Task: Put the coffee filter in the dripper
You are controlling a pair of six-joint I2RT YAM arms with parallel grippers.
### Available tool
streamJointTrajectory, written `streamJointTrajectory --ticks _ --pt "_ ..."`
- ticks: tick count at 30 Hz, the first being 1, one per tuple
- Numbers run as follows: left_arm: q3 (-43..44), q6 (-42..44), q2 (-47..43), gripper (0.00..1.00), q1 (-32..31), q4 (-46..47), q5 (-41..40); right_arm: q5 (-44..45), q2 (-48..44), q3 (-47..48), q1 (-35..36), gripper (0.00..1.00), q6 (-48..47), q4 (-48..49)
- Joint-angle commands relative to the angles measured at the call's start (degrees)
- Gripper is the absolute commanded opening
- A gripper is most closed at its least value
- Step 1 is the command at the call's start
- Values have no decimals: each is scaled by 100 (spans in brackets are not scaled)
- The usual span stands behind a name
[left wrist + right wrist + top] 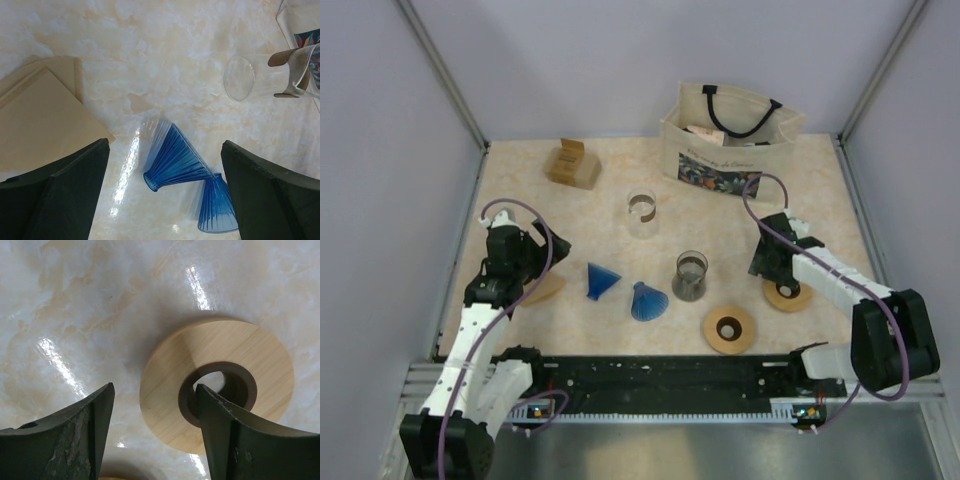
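Note:
Several tan paper coffee filters [40,115] lie stacked flat at the left of the table; in the top view they [546,290] lie partly under my left gripper. Two blue ribbed glass drippers lie on their sides mid-table, one [601,280] [177,160] nearer the filters, the other [648,301] [215,205] to its right. My left gripper [516,266] [165,200] is open and empty, hovering well above the table near the filters' edge, with the drippers ahead of it. My right gripper [770,265] [154,390] is open and empty over a wooden ring [220,380].
A glass carafe [689,277] stands mid-table and a clear glass with a brown band [641,213] [292,70] behind it. Two wooden rings [729,329] [788,295] lie at the right front. A tote bag [730,140] and a wooden box [573,165] stand at the back.

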Motion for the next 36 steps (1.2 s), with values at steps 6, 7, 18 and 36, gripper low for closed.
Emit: streamJointTrajectory --ticks 6,7,18,36 --pt "-6 66 -7 99 -21 273 11 75 159 -124 -57 61 9 159" --pt "3 66 -16 99 -21 273 20 66 142 -116 -65 58 0 159" --pt "-6 66 -86 99 -21 229 38 304 177 -168 -57 50 0 71" --pt "3 49 -262 99 -21 176 55 251 -341 -2 -57 18 -149 -139"
